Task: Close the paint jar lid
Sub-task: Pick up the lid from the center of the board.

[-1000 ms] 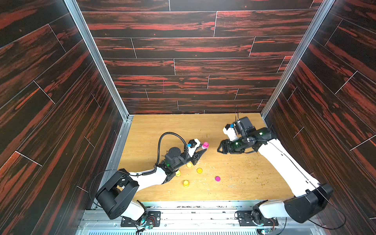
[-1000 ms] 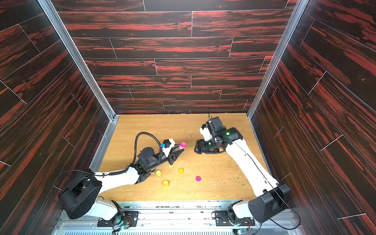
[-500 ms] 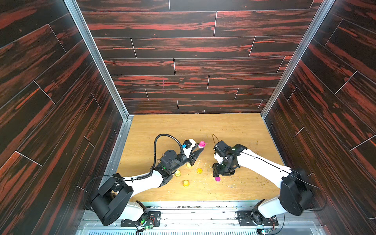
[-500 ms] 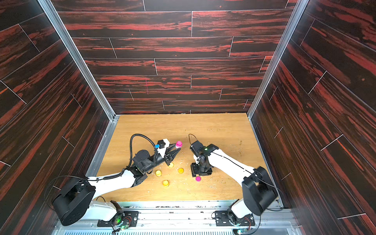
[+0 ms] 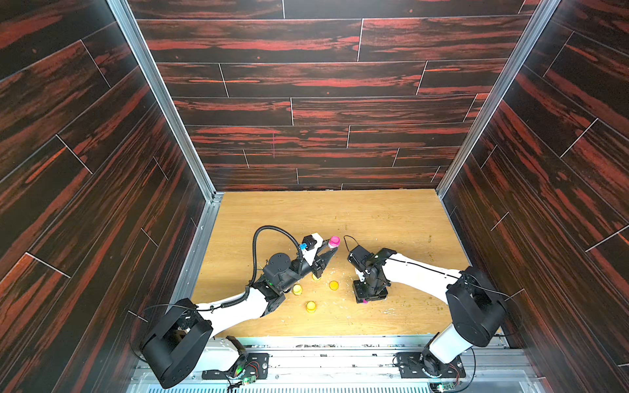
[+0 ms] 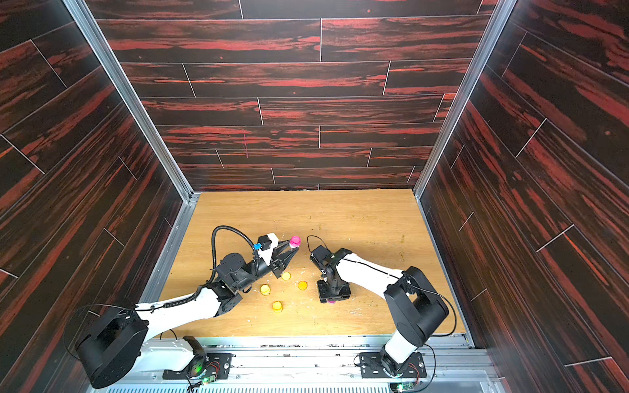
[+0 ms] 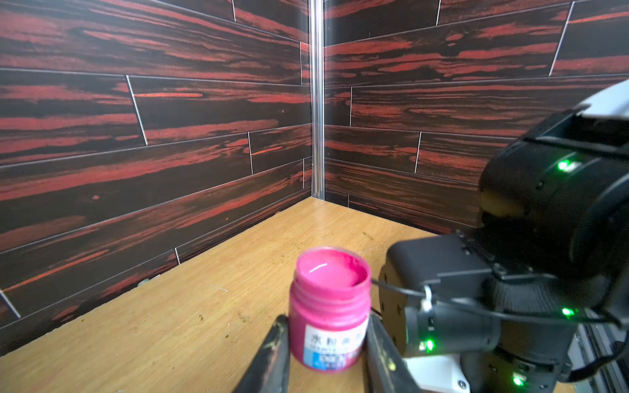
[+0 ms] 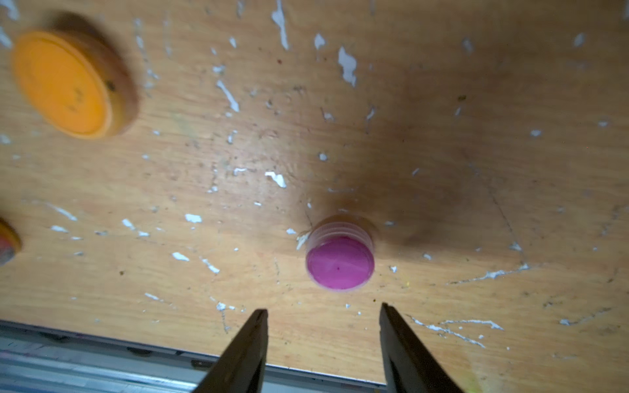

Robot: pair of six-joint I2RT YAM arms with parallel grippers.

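Note:
The pink paint jar point(image 7: 329, 306) has no lid on, and its wet pink paint shows. My left gripper point(image 7: 327, 323) is shut on the jar's body and holds it upright well above the table; both top views show the jar point(image 5: 334, 241) point(image 6: 295, 241). The pink lid point(image 8: 340, 262) lies flat on the table, a little beyond my right gripper point(image 8: 323, 309). That gripper is open, points straight down and holds nothing. In both top views the right gripper point(image 5: 369, 294) point(image 6: 333, 293) covers most of the lid, right of the jar and nearer the front.
Several yellow-orange lids point(image 5: 334, 285) point(image 5: 297, 289) point(image 5: 311, 306) lie on the wooden table point(image 5: 391, 217) between the two arms. One orange lid point(image 8: 61, 85) shows in the right wrist view. The table's metal front rail point(image 8: 102, 354) runs just behind my right fingers. Dark walls enclose three sides.
My right arm has swung from the back right down to the front middle, over the pink lid, and its jaws have narrowed. The left gripper still holds the jar, shifted slightly.

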